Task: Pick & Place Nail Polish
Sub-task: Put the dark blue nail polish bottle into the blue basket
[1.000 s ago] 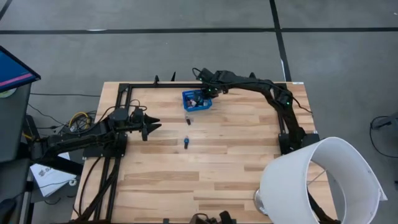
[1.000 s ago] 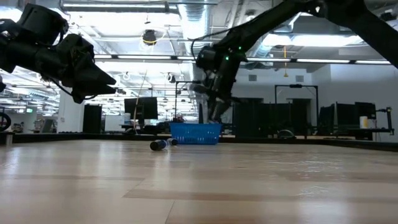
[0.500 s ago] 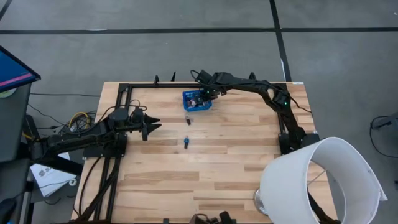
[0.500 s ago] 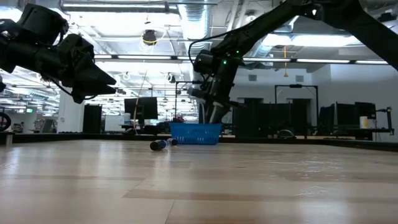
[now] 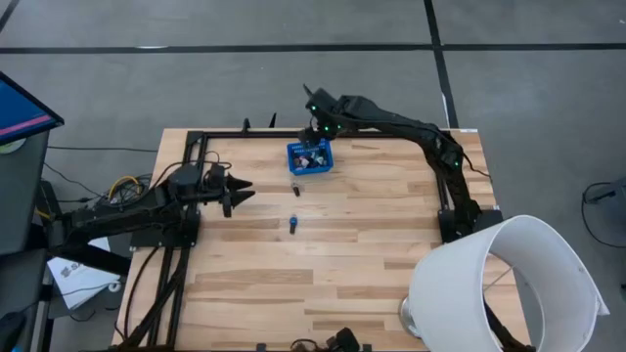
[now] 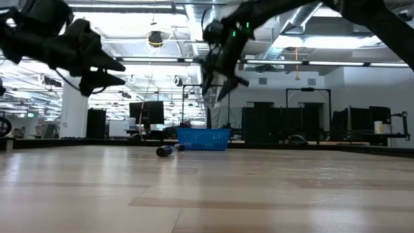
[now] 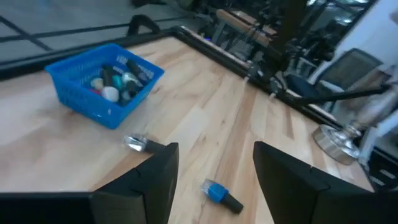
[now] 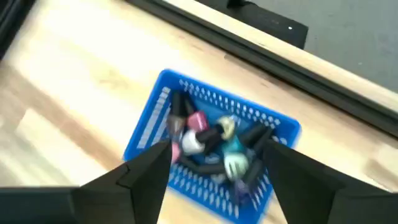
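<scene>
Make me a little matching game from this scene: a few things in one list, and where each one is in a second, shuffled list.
Things:
1. blue basket
2. blue-bodied bottle
3. right pincer
4. left pincer

Places:
A. raised above the basket, fingers open, empty
B. lying alone on the bare wood, nearest the table's middle
C. near the table's far edge, with nail polish bottles piled inside
D. hovering open over the table's left part, well away from the basket

Pairs: 1-C, 2-B, 3-A, 4-D
</scene>
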### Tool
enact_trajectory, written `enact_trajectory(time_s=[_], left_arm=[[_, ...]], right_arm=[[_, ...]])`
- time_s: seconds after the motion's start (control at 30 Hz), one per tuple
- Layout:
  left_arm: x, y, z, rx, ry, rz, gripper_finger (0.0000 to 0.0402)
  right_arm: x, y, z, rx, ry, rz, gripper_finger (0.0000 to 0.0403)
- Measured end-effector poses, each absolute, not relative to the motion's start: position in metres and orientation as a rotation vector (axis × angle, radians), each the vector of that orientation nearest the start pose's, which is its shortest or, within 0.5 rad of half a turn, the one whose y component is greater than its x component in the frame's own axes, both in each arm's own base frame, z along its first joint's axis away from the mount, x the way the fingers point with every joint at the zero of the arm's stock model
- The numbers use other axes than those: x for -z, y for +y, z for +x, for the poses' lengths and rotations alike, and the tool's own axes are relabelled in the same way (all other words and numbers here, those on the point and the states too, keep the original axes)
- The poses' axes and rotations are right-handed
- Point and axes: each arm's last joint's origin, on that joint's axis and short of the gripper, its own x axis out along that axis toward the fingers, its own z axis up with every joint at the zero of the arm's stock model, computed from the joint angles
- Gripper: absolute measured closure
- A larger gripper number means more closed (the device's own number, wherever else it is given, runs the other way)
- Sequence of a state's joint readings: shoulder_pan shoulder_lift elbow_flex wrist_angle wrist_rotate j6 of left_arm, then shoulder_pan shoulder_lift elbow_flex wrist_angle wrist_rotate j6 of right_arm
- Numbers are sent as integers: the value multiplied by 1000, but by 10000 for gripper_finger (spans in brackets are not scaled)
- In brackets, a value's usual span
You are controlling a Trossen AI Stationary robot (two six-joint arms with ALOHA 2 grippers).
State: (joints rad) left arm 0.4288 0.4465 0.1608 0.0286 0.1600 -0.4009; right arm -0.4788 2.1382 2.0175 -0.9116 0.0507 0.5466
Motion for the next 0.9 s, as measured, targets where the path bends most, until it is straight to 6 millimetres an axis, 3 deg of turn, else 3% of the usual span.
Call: enact_trajectory(time_s=[0.2, 0.37, 0.53, 0.7, 0.9], left_arm=[[-200, 56, 142, -369, 332, -494, 199], [-198, 59, 177, -424, 607, -538, 199], [-191, 53, 219, -421, 755, -608, 199], [-178, 40, 256, -431, 857, -580, 199], [-159, 23, 280, -438, 948, -589, 199]], right_arm=[[-344, -191, 397, 752, 797, 580, 160], [-410, -158, 361, 806, 685, 479, 170], [-455, -119, 319, 889, 594, 403, 176], [-476, -91, 286, 979, 560, 378, 176], [-481, -72, 267, 1011, 569, 387, 175]])
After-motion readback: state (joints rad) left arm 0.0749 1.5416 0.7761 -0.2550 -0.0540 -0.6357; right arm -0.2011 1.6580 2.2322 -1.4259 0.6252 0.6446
